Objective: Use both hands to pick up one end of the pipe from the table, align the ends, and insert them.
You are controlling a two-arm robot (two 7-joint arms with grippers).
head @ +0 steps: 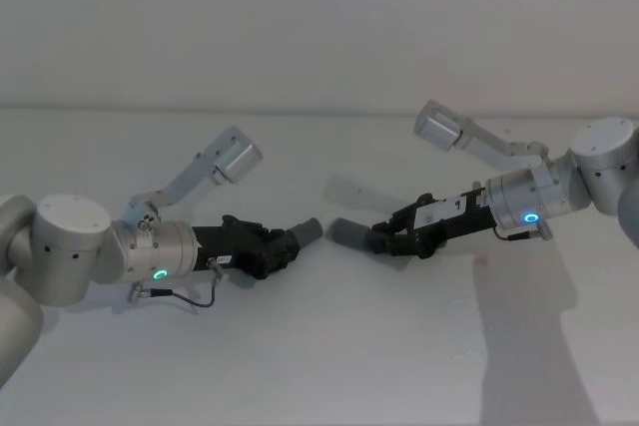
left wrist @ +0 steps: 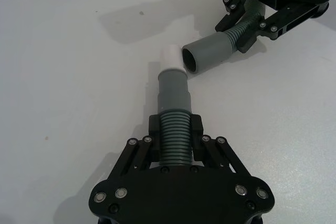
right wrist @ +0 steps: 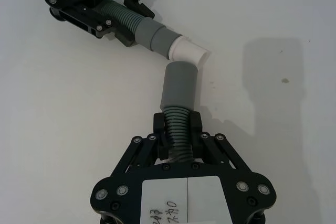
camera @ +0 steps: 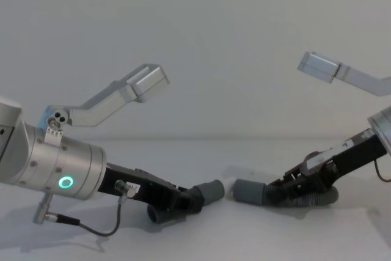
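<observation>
The left hose piece [left wrist: 176,142], grey and ribbed, is clamped on its ribs in the left gripper [left wrist: 176,125]. It ends in a smooth grey cuff [left wrist: 173,90] with a white tip [left wrist: 172,56]. The right hose piece [right wrist: 178,132] is clamped likewise in the right gripper [right wrist: 177,123] and ends in a wider open cuff [right wrist: 179,85]. Mid-table [head: 329,346], the white tip sits just beside that opening, angled and not inserted.

left gripper [left wrist: 175,127], right gripper [right wrist: 177,124]: black plastic, semi-matt, bright metal screw heads.
left hose [left wrist: 175,148], right hose [right wrist: 178,140]: grey ribbed flexible plastic, matt.
left cuff [left wrist: 174,92], right cuff [right wrist: 180,83]: smooth grey, dull sheen.
tip [left wrist: 172,56]: smooth white plastic.
label [right wrist: 186,195] on right gripper: white, paper-like.
left wrist [head: 165,244], right wrist [head: 514,195]: satin silver metal.
table [left wrist: 58,77]: matt off-white, smooth, few specks.
</observation>
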